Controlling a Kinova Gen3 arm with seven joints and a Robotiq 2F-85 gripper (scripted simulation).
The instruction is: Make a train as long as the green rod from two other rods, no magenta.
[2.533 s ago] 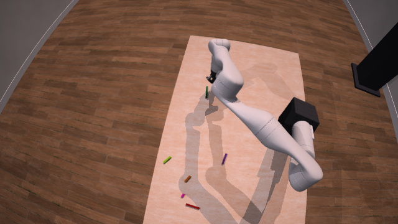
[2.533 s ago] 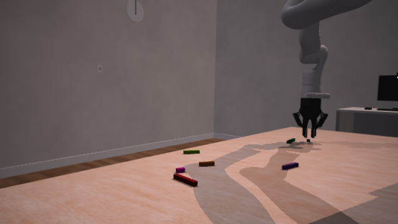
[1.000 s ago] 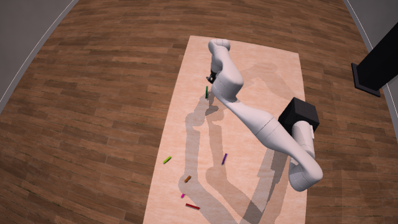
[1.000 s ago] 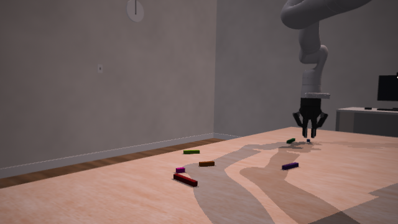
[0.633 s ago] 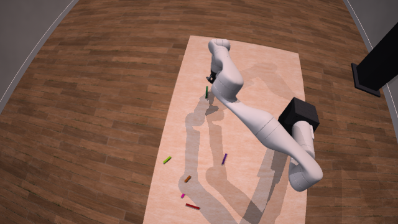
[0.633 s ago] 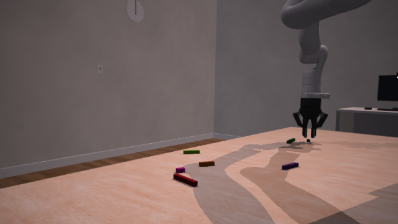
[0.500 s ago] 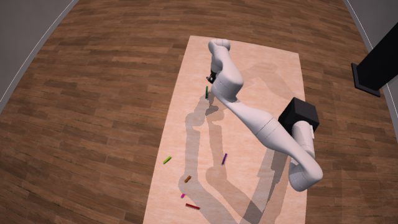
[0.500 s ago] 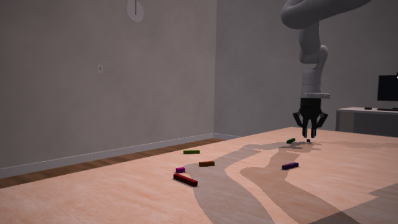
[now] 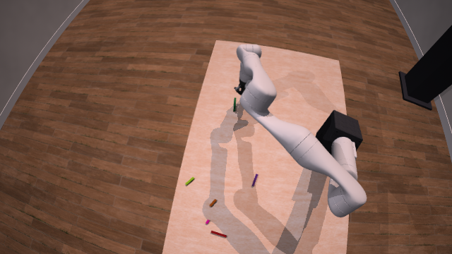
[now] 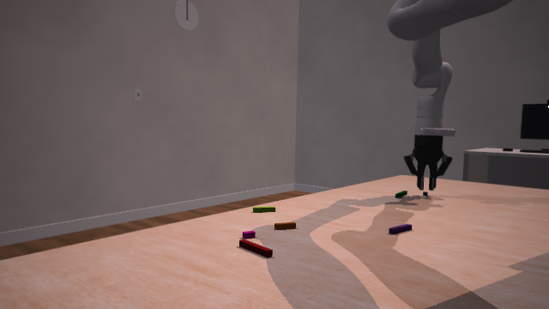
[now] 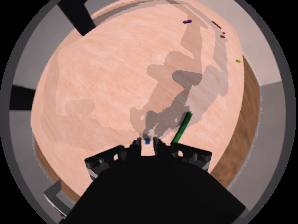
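Here we are above the pale, faintly streaked wood-look table (image 9: 198,148) (image 10: 129,275) (image 11: 90,75), and the black, jointed gripper (image 9: 239,89) (image 10: 426,188) (image 11: 147,142) points down with its fingers a narrow gap apart, nothing between them. Just below the fingertips sits the tiny blue rod (image 10: 425,194) (image 11: 147,141), a stubby block. Right beside it, apart, lies the slender green rod (image 9: 234,104) (image 10: 401,194) (image 11: 183,127), the nearest neighbour to work around.

Well away, the straight, square-edged bars are scattered: lime rod (image 9: 190,181) (image 10: 264,209) (image 11: 238,61) near the table's edge, purple rod (image 9: 255,180) (image 10: 400,229) (image 11: 187,21) off alone, orange rod (image 9: 212,202) (image 10: 285,226), then the short magenta rod (image 9: 207,221) (image 10: 249,234) between orange and the long red rod (image 9: 219,233) (image 10: 256,248). All lie flat, and no two make a train.

The smooth, rounded white arm (image 9: 300,141) (image 10: 429,51) stretches over the table, throwing broad shadows across the orange and green rods' area. Beyond: brown plank floor (image 9: 106,106), plus a desk (image 10: 485,151) with a dark monitor (image 10: 533,122).
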